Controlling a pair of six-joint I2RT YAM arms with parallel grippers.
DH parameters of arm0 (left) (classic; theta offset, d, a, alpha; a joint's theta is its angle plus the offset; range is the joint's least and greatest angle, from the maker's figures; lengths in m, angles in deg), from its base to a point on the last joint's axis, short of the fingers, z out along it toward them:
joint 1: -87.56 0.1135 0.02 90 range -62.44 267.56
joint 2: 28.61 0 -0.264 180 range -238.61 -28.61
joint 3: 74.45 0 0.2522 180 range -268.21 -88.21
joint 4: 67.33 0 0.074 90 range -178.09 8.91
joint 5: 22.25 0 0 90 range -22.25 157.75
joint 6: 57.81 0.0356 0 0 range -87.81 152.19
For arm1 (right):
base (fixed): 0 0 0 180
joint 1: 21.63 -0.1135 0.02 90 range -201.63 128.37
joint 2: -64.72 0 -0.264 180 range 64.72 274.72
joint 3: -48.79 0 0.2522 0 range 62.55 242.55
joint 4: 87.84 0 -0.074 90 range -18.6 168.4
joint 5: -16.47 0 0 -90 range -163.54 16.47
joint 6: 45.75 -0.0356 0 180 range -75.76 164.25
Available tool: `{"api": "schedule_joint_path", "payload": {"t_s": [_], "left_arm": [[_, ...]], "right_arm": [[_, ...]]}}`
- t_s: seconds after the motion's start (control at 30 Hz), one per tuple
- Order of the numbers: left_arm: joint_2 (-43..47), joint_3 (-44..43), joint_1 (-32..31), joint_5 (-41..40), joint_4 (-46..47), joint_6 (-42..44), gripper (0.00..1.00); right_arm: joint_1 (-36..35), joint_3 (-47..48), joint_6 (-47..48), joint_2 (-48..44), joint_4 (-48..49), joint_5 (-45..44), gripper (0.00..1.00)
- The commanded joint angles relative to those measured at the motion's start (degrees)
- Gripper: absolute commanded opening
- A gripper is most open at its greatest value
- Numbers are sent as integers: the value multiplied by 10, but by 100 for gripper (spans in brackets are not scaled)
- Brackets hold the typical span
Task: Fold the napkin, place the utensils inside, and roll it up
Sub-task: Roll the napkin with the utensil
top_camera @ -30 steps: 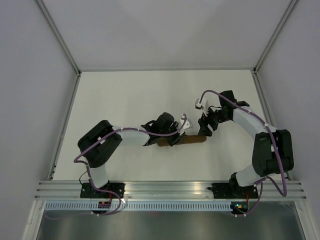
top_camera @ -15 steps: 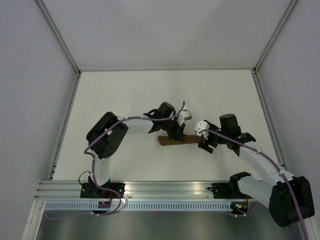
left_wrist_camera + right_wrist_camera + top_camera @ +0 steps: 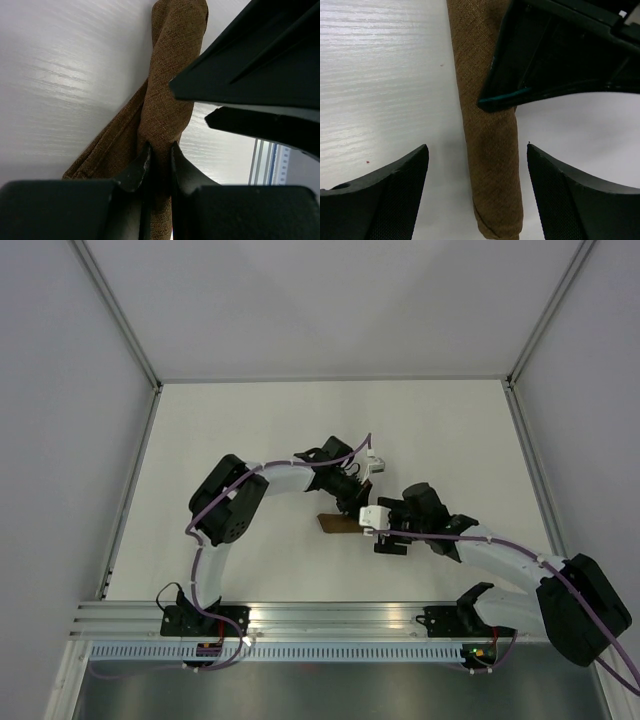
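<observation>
The brown napkin (image 3: 336, 523) lies folded into a long, flat strip on the white table (image 3: 230, 430). In the left wrist view the strip (image 3: 172, 60) runs away from the camera, and my left gripper (image 3: 160, 150) is shut on it, pinching the cloth between its fingertips. From above, the left gripper (image 3: 352, 498) stands over the strip's middle. My right gripper (image 3: 477, 147) is open, its fingers well apart on either side of the strip's end (image 3: 495, 190) without touching it. From above, the right gripper (image 3: 380, 532) covers the strip's right part. No utensils show.
The left gripper's black finger (image 3: 555, 55) crosses the strip just beyond my right fingers. An aluminium rail (image 3: 340, 615) runs along the table's near edge, and pale walls enclose the other three sides.
The right arm swung from the strip's far right end round to its near side and now straddles it. The left arm turned its gripper in place, still gripping the strip.
</observation>
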Motion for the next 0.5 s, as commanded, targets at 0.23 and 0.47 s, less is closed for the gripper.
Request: {"api": "schedule_joint_path", "payload": {"t_s": [0.23,0.47], "left_arm": [[-60,-15,-4,-14,-106,-15,26],[-35,-26,-2,-27,-94,-32,46]], "right_arm": [[-40,-1,-1,66,62,-61,75],[-40,6,-4,83,48,-71,49]]}}
